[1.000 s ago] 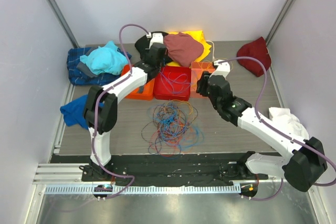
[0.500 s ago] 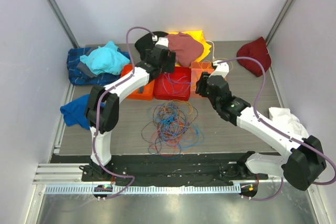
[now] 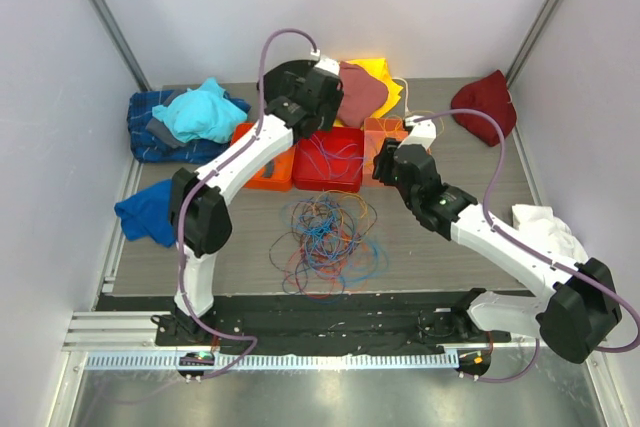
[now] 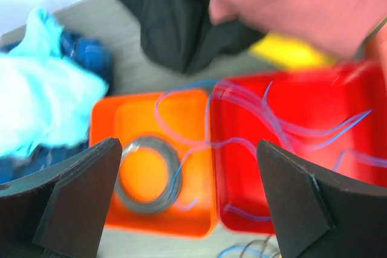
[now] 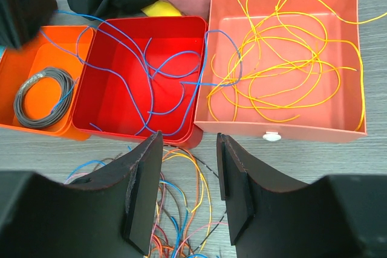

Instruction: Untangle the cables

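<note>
A loose tangle of orange, blue, red and yellow cables (image 3: 327,235) lies on the table in front of three bins. Blue cables (image 5: 148,70) lie in the red bin (image 5: 109,110), with one strand trailing into the salmon bin (image 5: 344,122), which holds yellow cables (image 5: 281,58). A grey coil (image 4: 148,173) sits in the orange bin (image 4: 112,119). My left gripper (image 4: 188,164) hangs open and empty above the edge between the orange and red bins. The right gripper (image 5: 189,149) is open over the near rim of the red bin, with nothing between its fingers.
Cloths ring the bins: maroon (image 3: 352,89), black (image 3: 280,77) and yellow behind them, cyan on blue plaid (image 3: 198,113) at the left, a blue one (image 3: 140,212) near the left arm, dark red (image 3: 485,107) and white (image 3: 545,227) at the right.
My left gripper has gone from shut to wide open and has lifted back and to the right over the bins. The right arm has not moved.
</note>
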Controlling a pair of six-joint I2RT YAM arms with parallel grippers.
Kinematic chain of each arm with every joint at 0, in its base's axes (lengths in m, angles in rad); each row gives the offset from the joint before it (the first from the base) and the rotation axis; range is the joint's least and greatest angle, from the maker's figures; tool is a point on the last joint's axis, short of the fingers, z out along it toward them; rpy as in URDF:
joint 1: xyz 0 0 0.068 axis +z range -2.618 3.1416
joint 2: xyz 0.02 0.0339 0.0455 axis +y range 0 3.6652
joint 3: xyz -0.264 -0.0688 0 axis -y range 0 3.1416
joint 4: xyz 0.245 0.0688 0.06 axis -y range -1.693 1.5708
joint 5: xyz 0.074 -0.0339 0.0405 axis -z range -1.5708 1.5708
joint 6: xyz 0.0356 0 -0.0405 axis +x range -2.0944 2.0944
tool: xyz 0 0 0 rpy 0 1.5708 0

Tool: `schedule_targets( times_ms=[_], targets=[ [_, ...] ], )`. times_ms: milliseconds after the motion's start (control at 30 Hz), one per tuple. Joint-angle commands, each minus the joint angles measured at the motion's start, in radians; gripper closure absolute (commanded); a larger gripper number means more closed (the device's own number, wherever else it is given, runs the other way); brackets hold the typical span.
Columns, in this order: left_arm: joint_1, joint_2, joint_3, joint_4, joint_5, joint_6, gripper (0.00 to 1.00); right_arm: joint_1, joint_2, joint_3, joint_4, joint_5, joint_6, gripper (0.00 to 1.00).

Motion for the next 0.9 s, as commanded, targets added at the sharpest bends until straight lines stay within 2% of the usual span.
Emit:
schedule_targets(
  times_ms=[0, 67, 167, 200, 233, 333, 433, 600, 867],
  targets=[
    [-0.032, -0.012, -0.103, -0.068, -0.162, 0.008, 0.00, 0.005, -0.029, -0.006, 0.038, 0.006, 0.002, 0.52],
    [-0.032, -0.096, -0.207, 0.012, -0.144, -0.017, 0.00, 0.006, -0.037, -0.011, 0.039, 0.006, 0.002, 0.52],
    [-0.032, -0.218, -0.322, 0.221, 0.051, -0.064, 0.00, 0.005, -0.057, -0.020, 0.042, 0.015, 0.004, 0.52],
    [-0.032, -0.231, -0.371, 0.271, 0.168, -0.105, 0.00, 0.005, -0.061, -0.022, 0.042, 0.023, 0.010, 0.52],
    [-0.034, -0.236, -0.374, 0.323, 0.226, -0.124, 0.00, 0.006, -0.075, -0.026, 0.042, 0.024, 0.013, 0.52],
    [-0.040, -0.161, -0.304, 0.336, 0.384, -0.178, 0.00, 0.005, -0.100, -0.036, 0.046, 0.029, 0.022, 0.52],
    [-0.053, -0.075, -0.229, 0.342, 0.454, -0.213, 0.00, 0.005, -0.126, -0.031, 0.032, 0.031, 0.019, 0.52],
    [-0.055, -0.023, -0.221, 0.462, 0.533, -0.268, 0.00, 0.005, -0.167, -0.029, 0.003, 0.034, 0.016, 0.52],
    [-0.055, 0.092, -0.166, 0.456, 0.614, -0.313, 0.04, 0.005, -0.177, -0.049, -0.011, 0.031, 0.021, 0.53]
  ],
)
